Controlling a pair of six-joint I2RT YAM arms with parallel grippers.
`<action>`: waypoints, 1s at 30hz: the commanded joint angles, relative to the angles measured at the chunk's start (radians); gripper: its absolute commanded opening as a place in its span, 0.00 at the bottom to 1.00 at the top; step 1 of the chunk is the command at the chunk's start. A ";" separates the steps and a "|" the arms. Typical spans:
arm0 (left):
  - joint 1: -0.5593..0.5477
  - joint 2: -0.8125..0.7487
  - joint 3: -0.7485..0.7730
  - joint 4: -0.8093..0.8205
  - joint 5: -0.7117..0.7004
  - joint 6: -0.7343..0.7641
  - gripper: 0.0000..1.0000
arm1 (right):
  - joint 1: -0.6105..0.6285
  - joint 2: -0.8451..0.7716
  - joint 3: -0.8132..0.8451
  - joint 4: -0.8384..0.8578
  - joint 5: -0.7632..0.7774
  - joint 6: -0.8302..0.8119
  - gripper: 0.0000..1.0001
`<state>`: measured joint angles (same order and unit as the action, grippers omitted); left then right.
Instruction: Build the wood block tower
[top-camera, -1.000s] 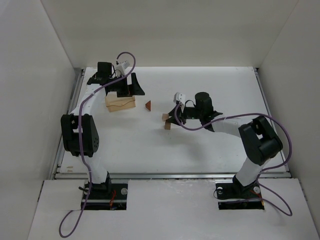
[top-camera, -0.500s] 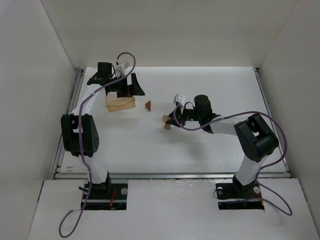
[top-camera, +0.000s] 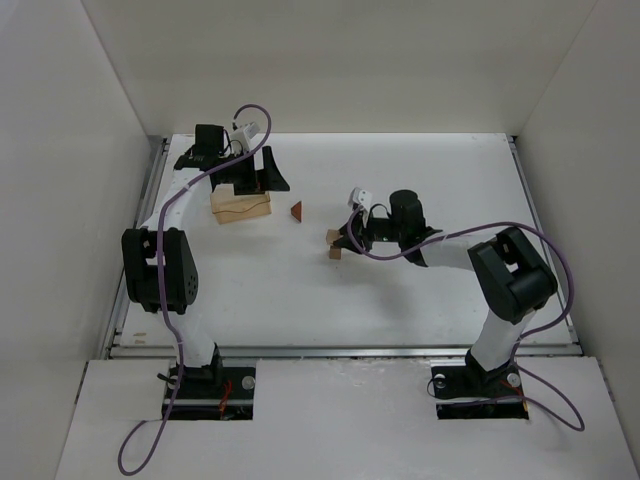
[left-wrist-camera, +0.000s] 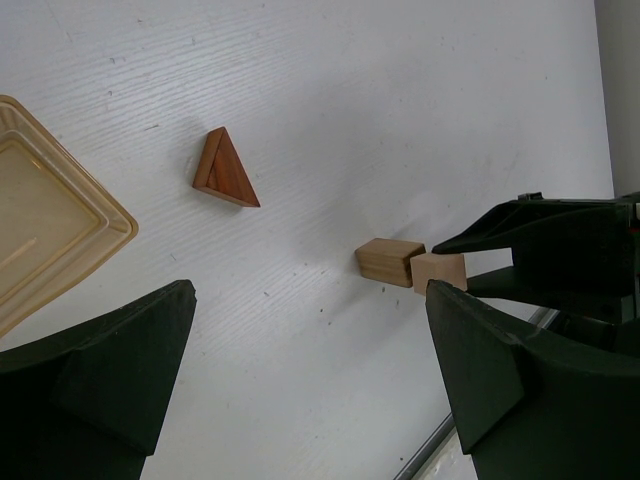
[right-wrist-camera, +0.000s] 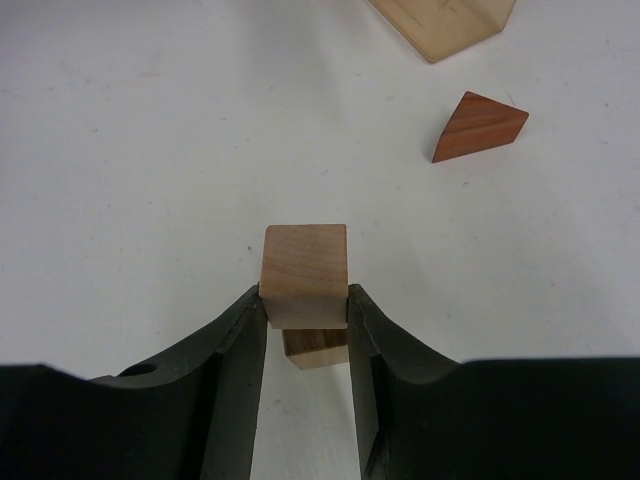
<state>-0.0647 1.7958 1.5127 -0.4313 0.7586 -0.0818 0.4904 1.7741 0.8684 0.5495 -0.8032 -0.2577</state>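
Our right fingers (right-wrist-camera: 232, 345) are closed on a tan cube (right-wrist-camera: 305, 262) in the right wrist view, holding it just over a second tan block (right-wrist-camera: 316, 346) on the white bench (right-wrist-camera: 120, 150); we cannot tell whether the two touch, and the reddish-brown roof piece (right-wrist-camera: 478, 125) lies apart beyond. In the left wrist view our left fingers (left-wrist-camera: 95, 400) stand wide apart with nothing between them, a tan container (left-wrist-camera: 40, 230) at the view's left edge. From above, the roof piece lies between that container and the two blocks near mid-bench.
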 joint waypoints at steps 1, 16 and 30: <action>0.000 -0.058 -0.008 0.012 0.016 0.019 1.00 | -0.006 -0.002 -0.005 0.047 -0.008 0.006 0.00; 0.000 -0.058 -0.017 0.012 0.016 0.019 1.00 | -0.015 -0.012 -0.029 0.027 0.002 -0.021 0.00; 0.000 -0.058 -0.017 0.003 0.016 0.019 1.00 | -0.015 0.007 0.007 0.007 -0.007 -0.040 0.00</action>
<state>-0.0647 1.7958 1.5017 -0.4313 0.7586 -0.0818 0.4839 1.7744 0.8413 0.5449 -0.7994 -0.2817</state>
